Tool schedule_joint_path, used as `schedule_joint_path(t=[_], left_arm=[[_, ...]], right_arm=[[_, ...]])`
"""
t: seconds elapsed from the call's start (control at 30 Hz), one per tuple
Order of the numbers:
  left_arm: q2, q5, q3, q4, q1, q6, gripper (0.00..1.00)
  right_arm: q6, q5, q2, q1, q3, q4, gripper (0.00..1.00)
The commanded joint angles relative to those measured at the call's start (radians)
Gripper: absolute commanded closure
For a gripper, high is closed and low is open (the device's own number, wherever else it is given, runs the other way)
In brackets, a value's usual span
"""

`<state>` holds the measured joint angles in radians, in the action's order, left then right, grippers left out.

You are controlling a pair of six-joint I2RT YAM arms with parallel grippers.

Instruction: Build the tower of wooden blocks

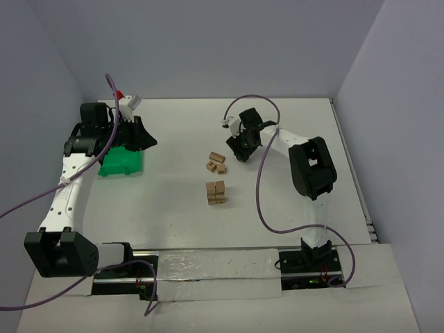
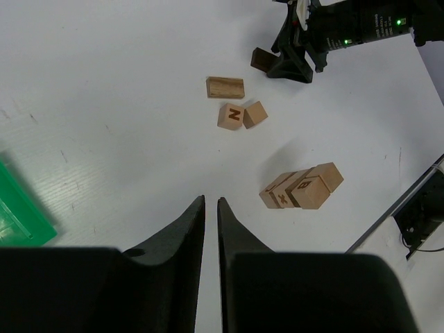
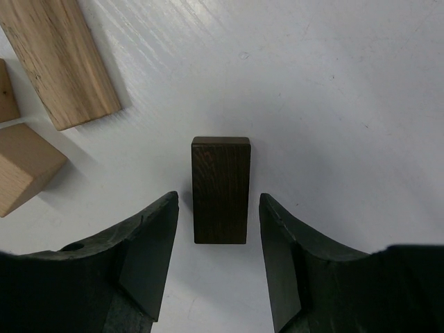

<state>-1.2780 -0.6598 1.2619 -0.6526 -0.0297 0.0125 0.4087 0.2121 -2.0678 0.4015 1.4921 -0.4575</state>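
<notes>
Tower [image 1: 216, 192] stands mid surface [image 1: 291, 229], a short stack, well apart from both pincers. Three loose wood blocks [image 1: 216, 164] lie just beyond it. Farther toward the far edge, right pincer [image 3: 218, 208] is spread open and straddles a dark block [image 3: 220, 173] lying flat, with a gap on either side. Left pincer [image 2: 211, 201] is over by the left edge above the green bin [image 1: 121, 165], fingers almost together, nothing between them.

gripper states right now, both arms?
Left gripper: closed, holding nothing.
Right gripper: open, fingers either side of the dark block, not gripping it.
</notes>
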Motion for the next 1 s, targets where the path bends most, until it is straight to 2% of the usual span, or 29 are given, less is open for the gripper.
schedule_joint_path(t=[0.0, 0.57, 0.67, 0.73, 0.8, 0.97], left_arm=[[0.015, -0.024, 0.043, 0.035, 0.005, 0.019, 0.81], [0.024, -0.021, 0.034, 0.033, 0.005, 0.014, 0.80], [0.029, -0.024, 0.025, 0.036, 0.005, 0.014, 0.80], [0.029, -0.036, 0.028, 0.026, 0.005, 0.000, 0.78], [0.025, -0.030, 0.041, 0.011, 0.005, -0.045, 0.68], [-0.012, -0.030, 0.094, -0.044, 0.008, -0.089, 0.33]], right_arm=[[-0.012, -0.015, -0.002, 0.005, 0.028, 0.033, 0.42], [-0.005, -0.002, -0.012, 0.005, 0.040, 0.017, 0.60], [-0.004, 0.000, -0.011, 0.005, 0.040, 0.017, 0.67], [0.005, 0.006, 0.001, 0.005, 0.027, 0.014, 0.77], [0.019, 0.020, 0.024, 0.004, 0.020, -0.003, 0.86], [0.097, 0.090, 0.134, 0.004, 0.012, -0.085, 0.96]])
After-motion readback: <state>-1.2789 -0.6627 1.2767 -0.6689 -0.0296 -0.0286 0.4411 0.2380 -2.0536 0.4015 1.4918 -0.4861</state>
